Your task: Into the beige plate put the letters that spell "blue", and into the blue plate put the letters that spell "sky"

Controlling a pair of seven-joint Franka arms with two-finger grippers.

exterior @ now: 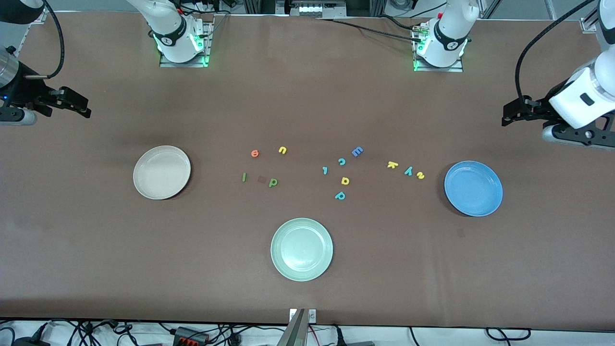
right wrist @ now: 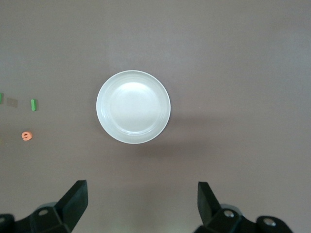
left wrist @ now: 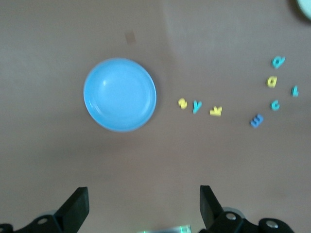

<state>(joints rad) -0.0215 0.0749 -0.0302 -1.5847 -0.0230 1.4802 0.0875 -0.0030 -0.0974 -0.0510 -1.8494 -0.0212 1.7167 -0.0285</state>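
With the right gripper [exterior: 85,111] and left gripper [exterior: 505,120] cut off at the frame edges, both spread wide and holding nothing, 3 plates lie bare: beige plate [exterior: 162,172], blue plate [exterior: 473,188], green plate [exterior: 301,249] at 6 o'clock, among 12 loose letters [exterior: 336,168].

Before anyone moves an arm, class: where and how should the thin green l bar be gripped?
Grip the green l across its narrow width at mid-length, coming straight down from above. It lies flat on the table as a slim bar, apart from the green b, so open fingers can probably straddle it there.
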